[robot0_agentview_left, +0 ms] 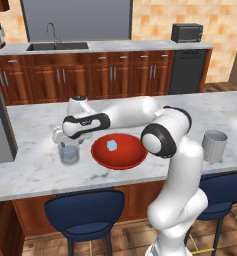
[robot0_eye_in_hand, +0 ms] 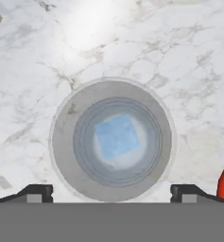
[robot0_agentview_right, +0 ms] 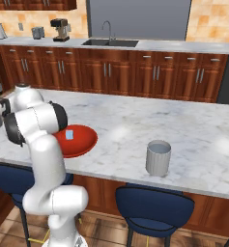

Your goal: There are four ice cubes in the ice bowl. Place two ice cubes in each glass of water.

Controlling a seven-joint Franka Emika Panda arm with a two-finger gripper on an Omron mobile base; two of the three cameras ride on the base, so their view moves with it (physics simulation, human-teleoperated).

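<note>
My gripper (robot0_agentview_left: pixel 70 143) hangs open just above the clear greyish glass of water (robot0_agentview_left: pixel 69 155) at the left of the island counter. In the hand view I look straight down into this glass (robot0_eye_in_hand: pixel 61 142); one pale-blue ice cube (robot0_eye_in_hand: pixel 117 136) lies inside it, and my fingertips (robot0_eye_in_hand: pixel 38 193) stand wide apart on either side with nothing between them. Just right of that glass, the red ice bowl (robot0_agentview_left: pixel 127 159) holds one visible ice cube (robot0_agentview_left: pixel 111 145). The ribbed grey glass (robot0_agentview_left: pixel 214 146) stands far to the right. The right base view shows the bowl (robot0_agentview_right: pixel 84 141), its cube (robot0_agentview_right: pixel 69 134) and the ribbed glass (robot0_agentview_right: pixel 158 157).
Blue stools (robot0_agentview_left: pixel 85 210) stand below the island's near edge. My own arm (robot0_agentview_left: pixel 165 135) reaches across above the bowl's right side. The back counter carries a sink (robot0_agentview_left: pixel 57 46) and a microwave (robot0_agentview_left: pixel 186 32).
</note>
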